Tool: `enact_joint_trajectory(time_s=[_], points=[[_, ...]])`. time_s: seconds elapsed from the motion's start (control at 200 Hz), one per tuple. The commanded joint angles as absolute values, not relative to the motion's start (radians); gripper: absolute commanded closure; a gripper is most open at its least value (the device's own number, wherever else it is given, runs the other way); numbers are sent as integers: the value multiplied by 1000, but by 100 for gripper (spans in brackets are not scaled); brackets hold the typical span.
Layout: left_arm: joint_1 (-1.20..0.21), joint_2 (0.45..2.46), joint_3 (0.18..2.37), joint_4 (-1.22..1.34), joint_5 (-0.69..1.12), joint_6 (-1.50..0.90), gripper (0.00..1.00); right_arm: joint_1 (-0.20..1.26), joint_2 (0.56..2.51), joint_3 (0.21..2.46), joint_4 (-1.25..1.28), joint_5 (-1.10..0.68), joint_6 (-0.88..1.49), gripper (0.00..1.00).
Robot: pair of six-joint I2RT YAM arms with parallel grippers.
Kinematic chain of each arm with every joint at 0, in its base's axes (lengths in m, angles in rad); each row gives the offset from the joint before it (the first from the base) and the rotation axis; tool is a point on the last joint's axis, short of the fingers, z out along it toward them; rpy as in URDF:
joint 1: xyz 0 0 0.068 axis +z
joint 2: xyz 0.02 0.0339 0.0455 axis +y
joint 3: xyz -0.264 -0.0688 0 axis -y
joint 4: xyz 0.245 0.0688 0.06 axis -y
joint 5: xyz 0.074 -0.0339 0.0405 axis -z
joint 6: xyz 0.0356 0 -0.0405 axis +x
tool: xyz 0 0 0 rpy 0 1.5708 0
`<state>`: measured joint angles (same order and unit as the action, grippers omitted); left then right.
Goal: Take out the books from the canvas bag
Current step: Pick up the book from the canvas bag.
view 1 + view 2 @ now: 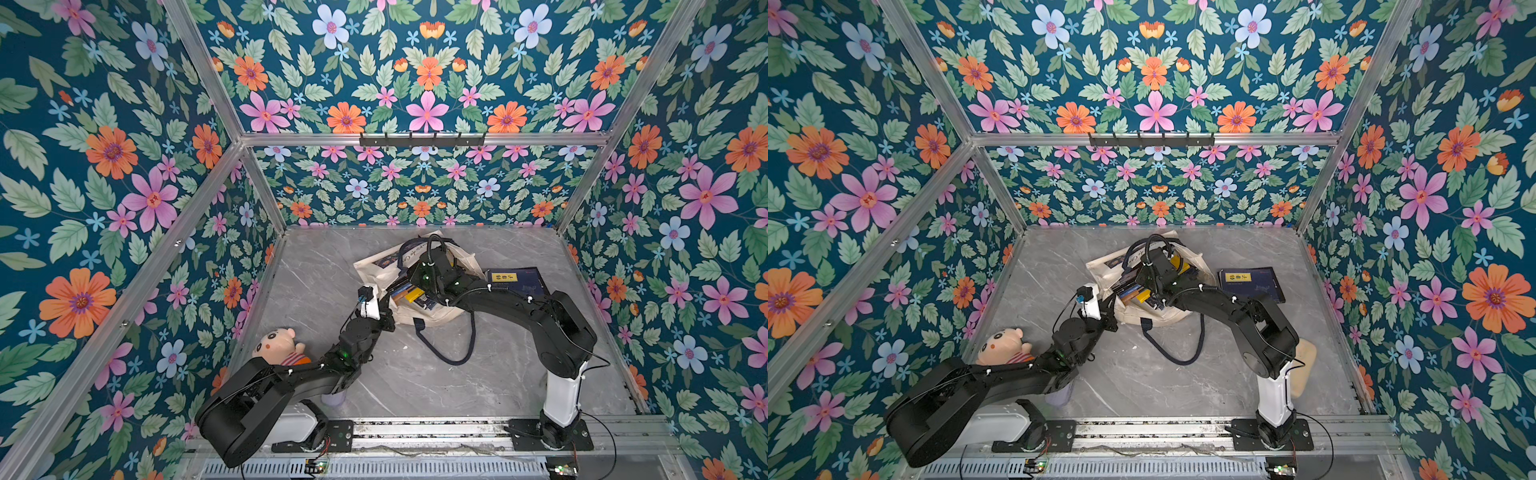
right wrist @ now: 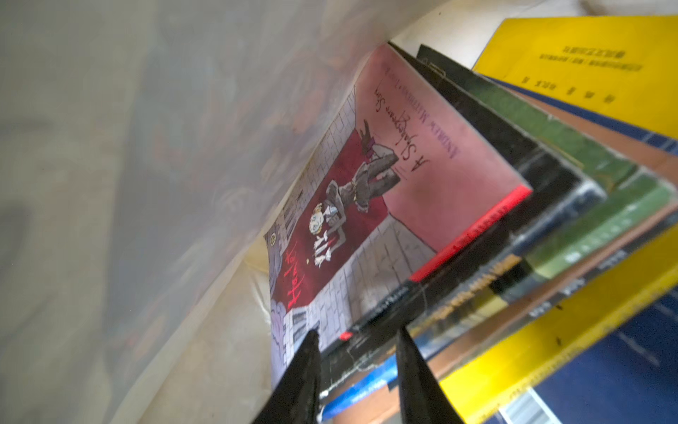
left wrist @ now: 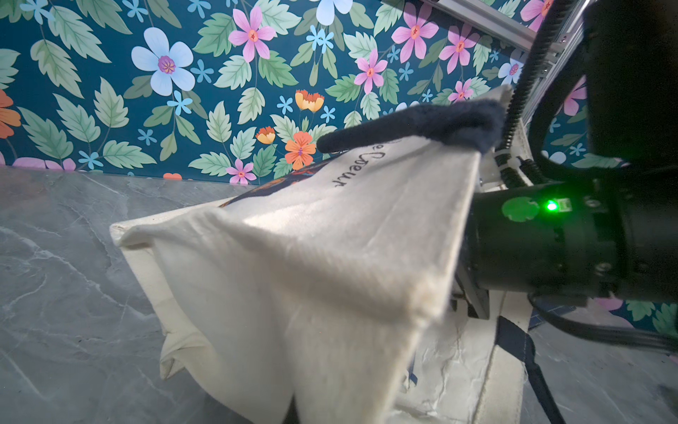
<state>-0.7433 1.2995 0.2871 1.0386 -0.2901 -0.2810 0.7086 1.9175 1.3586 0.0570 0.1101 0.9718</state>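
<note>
Right fingertips point(image 2: 304, 370): my right gripper point(image 2: 356, 332) has its jaws apart, straddling the black-spined book point(image 2: 488, 205); I cannot tell if they bite.
Books point(image 2: 572, 235): stacked inside the canvas bag point(image 1: 432, 318), dead ahead, spines running away from my fingertips.
Left gripper point(image 1: 387, 309): clamped on the bag rim at 8 o'clock.
Pull: probably straight back toward 4 o'clock, near the navy book point(image 1: 517, 280).

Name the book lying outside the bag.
The navy book with the yellow label, flat on the table beside the canvas bag; the other books sit inside it.
</note>
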Motion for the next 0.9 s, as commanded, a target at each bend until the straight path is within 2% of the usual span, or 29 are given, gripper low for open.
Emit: enact_joint_trajectory(time_s=[0.0,0.285,0.42,0.67,0.895], points=[[-742,1296,291,1092,-292,-264,100,717,1927,1365,127,150,999,68],[-742,1292,290,1092,-292,-262,100,727,1991,1411,104,215,1016,70],[-742,1285,287,1092,-297,-261,100,731,1964,1362,162,242,1031,71],[-742,1288,290,1092,-291,-265,100,756,1899,1308,205,237,1022,72],[-742,1290,288,1092,-292,-266,100,756,1947,1304,231,183,1071,71]])
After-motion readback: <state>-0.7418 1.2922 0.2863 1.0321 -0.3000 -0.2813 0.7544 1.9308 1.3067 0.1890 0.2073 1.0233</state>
